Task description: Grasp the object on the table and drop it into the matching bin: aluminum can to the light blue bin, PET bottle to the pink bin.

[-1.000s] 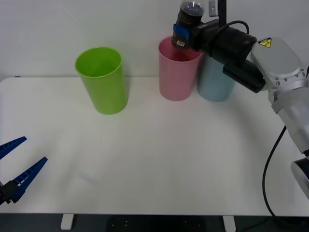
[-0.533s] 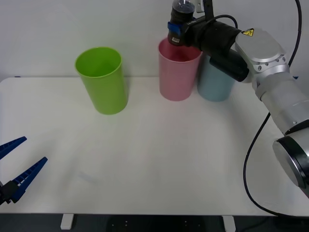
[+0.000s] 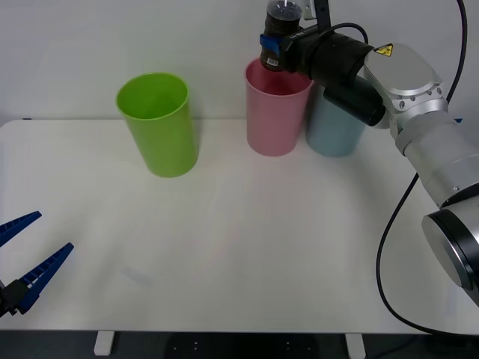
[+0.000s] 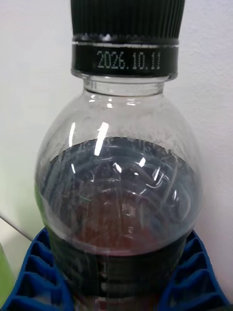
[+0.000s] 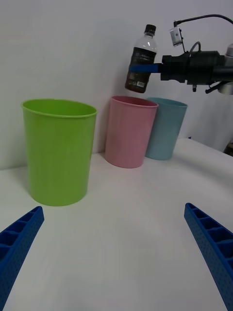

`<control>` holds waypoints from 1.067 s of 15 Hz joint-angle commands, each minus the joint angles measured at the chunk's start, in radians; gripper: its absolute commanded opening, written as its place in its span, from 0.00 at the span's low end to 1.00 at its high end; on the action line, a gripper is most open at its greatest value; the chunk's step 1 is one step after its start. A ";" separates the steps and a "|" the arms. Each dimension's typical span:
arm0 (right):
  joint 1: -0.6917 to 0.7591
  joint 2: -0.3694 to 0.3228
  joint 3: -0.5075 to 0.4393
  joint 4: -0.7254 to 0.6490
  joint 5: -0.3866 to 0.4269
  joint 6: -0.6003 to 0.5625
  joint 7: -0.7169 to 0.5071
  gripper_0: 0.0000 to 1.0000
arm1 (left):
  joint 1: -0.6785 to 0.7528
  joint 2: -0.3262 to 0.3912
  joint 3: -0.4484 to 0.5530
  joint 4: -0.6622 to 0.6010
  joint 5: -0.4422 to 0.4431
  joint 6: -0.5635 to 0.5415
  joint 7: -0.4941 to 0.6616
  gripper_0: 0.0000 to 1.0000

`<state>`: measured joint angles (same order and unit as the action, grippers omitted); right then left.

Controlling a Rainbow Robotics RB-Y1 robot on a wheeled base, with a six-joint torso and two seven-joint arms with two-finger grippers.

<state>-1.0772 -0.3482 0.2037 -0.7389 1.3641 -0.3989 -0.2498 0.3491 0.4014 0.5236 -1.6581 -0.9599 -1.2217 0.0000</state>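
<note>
Right gripper (image 3: 275,46) is extended over the far edge of the table (image 3: 239,247), its blue ribbed fingers (image 4: 41,272) clamped on both sides of the lower body of the PET bottle (image 3: 281,34). The bottle is held clear of every surface, slightly tilted with its black cap uppermost. In the left wrist view the bottle (image 5: 141,60) hangs directly above the rim of the pink bin (image 5: 129,131), its base just above the bin's opening and not touching it. In the right wrist view the bottle (image 4: 119,184) stands between the two fingers, dark label band at finger level, cap ring printed 2026.10.11. Directly below the right gripper is the pink bin (image 3: 277,112); just beside that bin, under the right forearm, stands the light blue bin (image 3: 333,127), the two walls close or touching, cannot tell which. The lime green bin (image 3: 159,123) stands well apart from the gripper, on the robot's left. Left gripper (image 3: 26,262) is parked well above the tabletop near the near-left edge of the table, fingers spread wide with nothing between them; the left wrist view shows its two fingertips (image 5: 206,243) far apart over bare tabletop.
</note>
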 commanded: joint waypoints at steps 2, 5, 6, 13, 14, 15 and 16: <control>0.000 -0.002 0.000 0.000 0.000 -0.001 0.010 1.00 | 0.000 0.000 0.000 0.000 0.000 0.000 0.000 1.00; 0.002 -0.005 0.000 -0.004 -0.026 -0.009 0.023 1.00 | 0.000 0.000 0.000 0.000 0.000 0.000 0.000 1.00; 0.003 -0.006 -0.001 -0.005 -0.043 -0.008 0.027 1.00 | 0.000 0.000 0.000 0.000 0.000 0.000 0.000 1.00; 0.161 -0.045 -0.013 -0.237 -0.065 -0.008 0.037 1.00 | 0.000 0.000 0.000 0.000 0.000 0.000 0.000 1.00; 0.200 -0.057 -0.013 -0.289 -0.065 -0.008 0.035 1.00 | 0.000 0.000 0.000 0.000 0.000 0.000 0.000 1.00; 0.227 -0.066 -0.013 -0.330 -0.065 -0.008 0.032 1.00 | 0.000 0.000 0.000 0.000 0.000 0.000 0.000 1.00; 0.255 -0.077 -0.013 -0.372 -0.065 -0.008 0.029 1.00 | 0.000 0.000 0.000 0.000 0.000 0.000 0.000 1.00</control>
<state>-0.8432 -0.4168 0.1902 -1.0795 1.2993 -0.4065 -0.2184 0.3490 0.4014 0.5236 -1.6581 -0.9599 -1.2217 0.0000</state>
